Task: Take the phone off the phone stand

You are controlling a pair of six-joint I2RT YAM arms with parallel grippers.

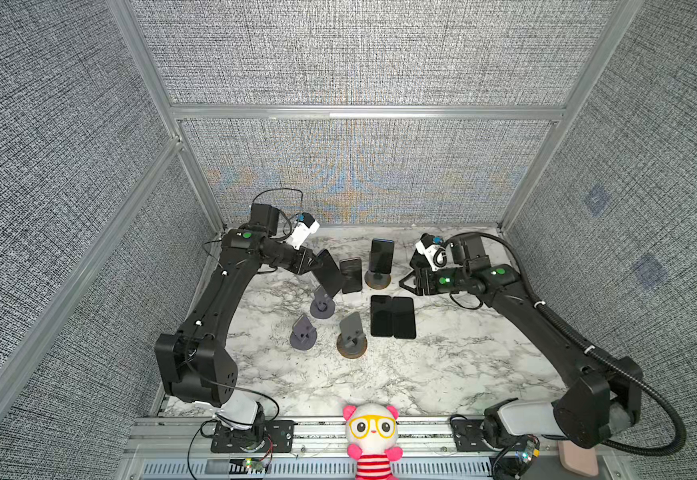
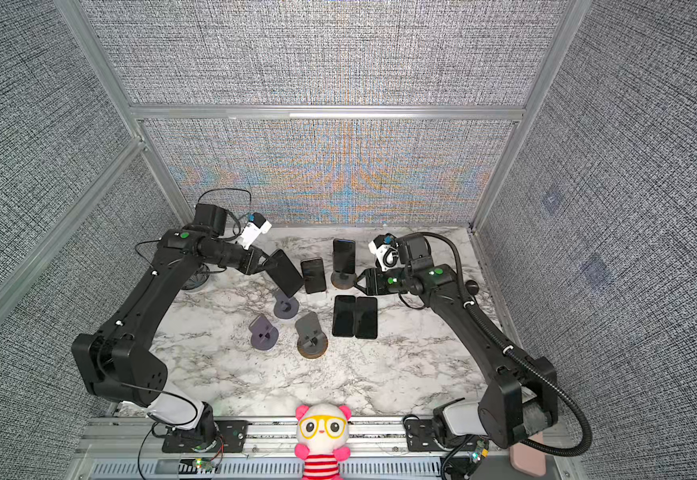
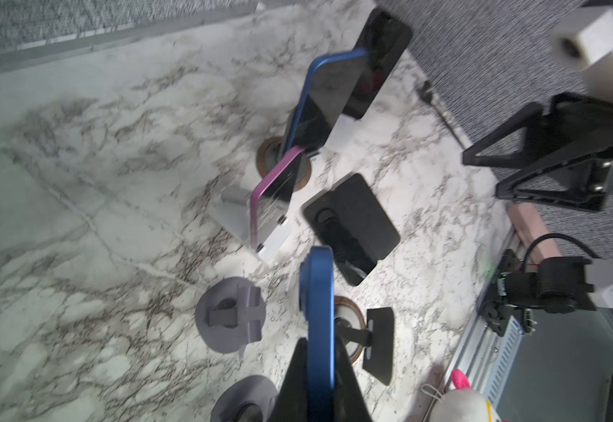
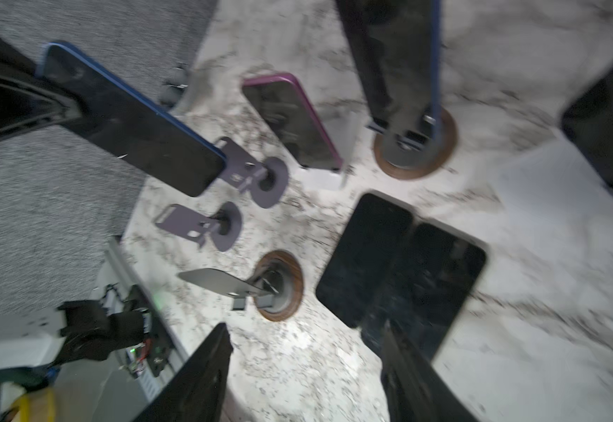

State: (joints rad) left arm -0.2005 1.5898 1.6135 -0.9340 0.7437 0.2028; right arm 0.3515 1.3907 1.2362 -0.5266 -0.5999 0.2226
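Note:
My left gripper (image 1: 311, 264) is shut on a blue-edged phone (image 1: 328, 272), gripping its upper end and holding it tilted in the air. The phone's lower end hangs just over the backplate of a purple-grey phone stand (image 1: 322, 306); whether they touch I cannot tell. In the left wrist view the phone's blue edge (image 3: 317, 310) runs between the two fingers of the left gripper (image 3: 316, 365). In the right wrist view the same phone (image 4: 133, 124) overlaps the stand (image 4: 257, 175). My right gripper (image 1: 405, 282) is open and empty beside a brown-based stand; its fingers frame bare marble (image 4: 305, 336).
A blue-edged phone (image 1: 381, 255) stands on a brown-based stand (image 1: 378, 281). A pink-edged phone (image 1: 351, 275) leans on a white stand. Two dark phones (image 1: 392, 316) lie flat side by side. Two empty stands (image 1: 303, 332) (image 1: 351, 337) sit nearer the front. A plush toy (image 1: 371, 432) sits at the front edge.

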